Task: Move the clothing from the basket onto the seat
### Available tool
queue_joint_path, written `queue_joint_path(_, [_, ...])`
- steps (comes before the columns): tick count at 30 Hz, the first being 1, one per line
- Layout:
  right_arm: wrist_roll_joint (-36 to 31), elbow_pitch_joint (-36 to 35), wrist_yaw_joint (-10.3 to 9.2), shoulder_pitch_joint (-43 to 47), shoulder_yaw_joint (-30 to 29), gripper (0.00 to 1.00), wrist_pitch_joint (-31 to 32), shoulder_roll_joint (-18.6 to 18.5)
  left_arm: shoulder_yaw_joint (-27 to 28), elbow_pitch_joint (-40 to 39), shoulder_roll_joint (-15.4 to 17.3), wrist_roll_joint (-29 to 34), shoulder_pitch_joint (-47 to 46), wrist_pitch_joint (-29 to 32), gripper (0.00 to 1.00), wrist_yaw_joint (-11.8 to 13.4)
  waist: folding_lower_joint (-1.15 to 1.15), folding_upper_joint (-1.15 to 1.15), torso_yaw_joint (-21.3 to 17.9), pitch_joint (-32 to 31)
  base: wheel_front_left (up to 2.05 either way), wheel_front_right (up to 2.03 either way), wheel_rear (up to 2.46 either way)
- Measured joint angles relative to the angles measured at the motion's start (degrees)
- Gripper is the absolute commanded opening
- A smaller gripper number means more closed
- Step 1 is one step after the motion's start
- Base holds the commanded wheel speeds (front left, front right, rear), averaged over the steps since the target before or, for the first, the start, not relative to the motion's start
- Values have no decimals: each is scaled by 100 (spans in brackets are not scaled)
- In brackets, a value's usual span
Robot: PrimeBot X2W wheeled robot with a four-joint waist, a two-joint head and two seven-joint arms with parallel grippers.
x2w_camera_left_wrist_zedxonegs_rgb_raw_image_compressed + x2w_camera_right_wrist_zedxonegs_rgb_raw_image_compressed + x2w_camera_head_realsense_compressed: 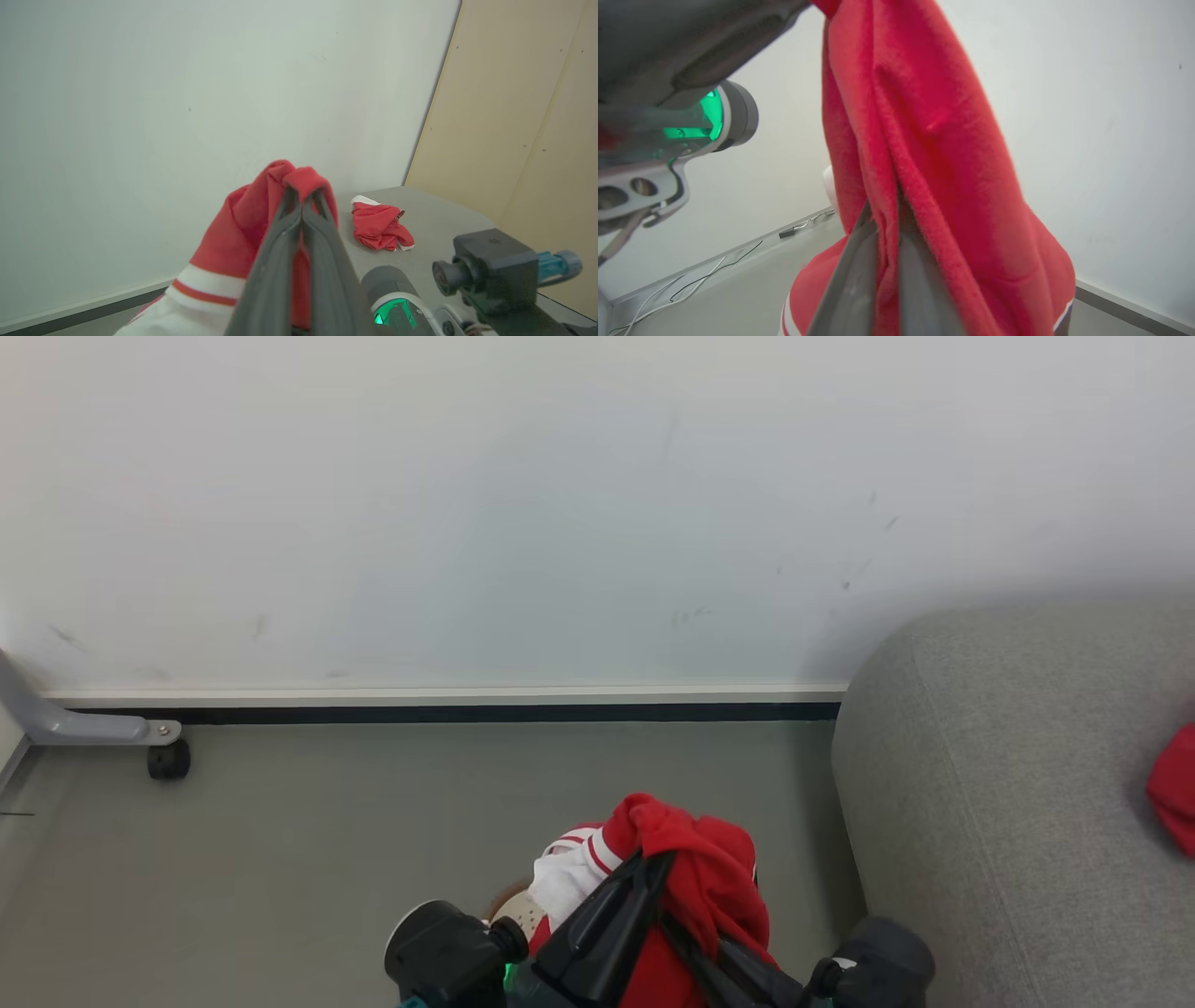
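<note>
Jersey (695,873): a red one with white striped sleeves is hanging bunched in the air above the floor, just left of the sofa, with both claws gripping it.
Left claw (653,861): its two dark fingers are pressing together on a fold at the top of the jersey, and the cloth is looping over their tips. The left wrist view is showing the same pinch (303,193).
Right claw (680,929): it is reaching in from the lower right and taking the same jersey lower down. In the right wrist view its fingers (850,280) are clamping a thick pleat of red cloth between them.
Basket (513,903): a sliver of cream perforated wall with a brown rim is peeking out under the jersey, and cloth and arms are covering the rest.
Sofa (990,803): grey and large, it is standing at the right, against the wall.
Second jersey (1178,793): it is lying crumpled on the sofa seat, well apart from the held one, and is also appearing in the left wrist view (379,228).
Floor (373,840): grey, it is running back to a dark skirting strip.
Wall (467,523): pale, it is carrying a few faint scuffs.
Caster wheel (168,761): black, on a grey leg, it is resting at the far left near the skirting.
Cables (714,270): thin ones are trailing along the floor by the wall.
</note>
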Motion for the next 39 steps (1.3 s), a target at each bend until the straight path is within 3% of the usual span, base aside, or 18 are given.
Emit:
queue_joint_path(1, [11,-25,1,23,-25,0,0,-7,34,-42,14,2,48,23,70,0,0,0,-33,3,0,0,0])
queue_joint_path(2, [47,-41,2,42,-77,0,0,-14,38,-58,18,4,87,46,91,0,0,0,-70,8,0,0,0])
queue_joint_path(3, [67,-58,2,63,-147,0,0,-37,49,-58,21,5,125,55,100,0,0,0,-107,14,0,0,0])
queue_joint_path(11, [238,-400,-113,336,-631,0,-19,-334,188,260,-36,29,436,-36,100,46,0,1,-483,75,0,0,0])
queue_joint_path(19, [294,-899,-361,653,-911,0,-25,-479,-30,652,-277,131,632,-186,100,47,0,1,-1021,161,0,0,0])
queue_joint_path(26, [494,-1327,-436,826,-1269,0,-25,-673,-303,777,-478,287,591,-178,100,47,0,1,-1522,355,0,0,0])
queue_joint_path(33, [583,-1246,-442,-37,-1793,0,35,-804,-436,960,-589,422,309,-70,100,41,0,1,-1721,788,0,0,0])
queue_joint_path(39, [1060,-433,-465,-1275,-2549,0,277,-849,-489,1035,-630,541,-33,37,100,-13,1,2,-1688,1309,0,0,0])
